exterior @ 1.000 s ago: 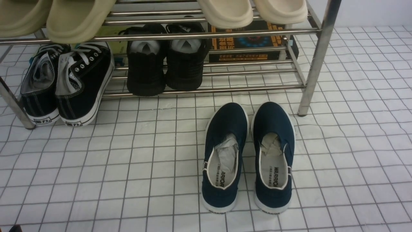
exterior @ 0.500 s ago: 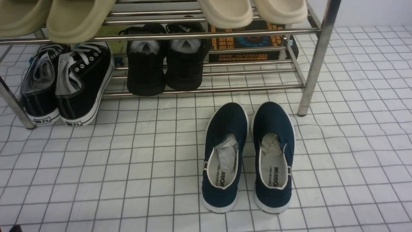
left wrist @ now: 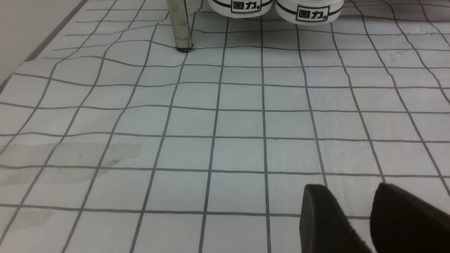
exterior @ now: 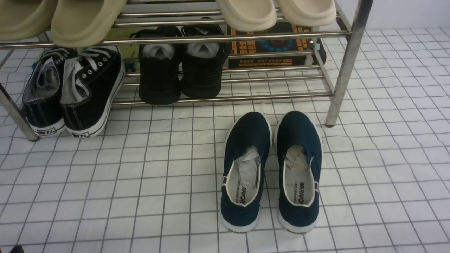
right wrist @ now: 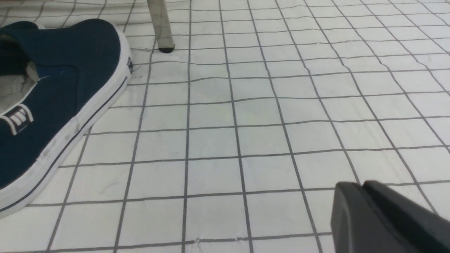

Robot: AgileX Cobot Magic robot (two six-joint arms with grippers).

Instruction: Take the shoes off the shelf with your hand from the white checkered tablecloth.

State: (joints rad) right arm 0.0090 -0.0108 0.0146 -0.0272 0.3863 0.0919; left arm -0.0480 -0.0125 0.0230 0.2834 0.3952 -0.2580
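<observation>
Black lace-up sneakers point(exterior: 72, 91) sit at the shelf's point(exterior: 346, 63) left end, all-black slip-ons point(exterior: 181, 66) mid-rack on the lower tier, beige slippers point(exterior: 84, 19) above. Navy shoes point(exterior: 270, 172) stand side by side on the white checkered tablecloth point(exterior: 105, 182), off the rack, toes just before its front rail near the right leg. Left gripper point(left wrist: 355, 211): fingers parted, empty, over bare cloth. Right gripper point(right wrist: 362, 196): fingers pressed together, nothing held, beside the right shoe.

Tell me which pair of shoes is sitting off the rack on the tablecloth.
The navy-blue canvas slip-ons with white soles; the black lace-up sneakers and all-black slip-ons sit on the chrome rack.
</observation>
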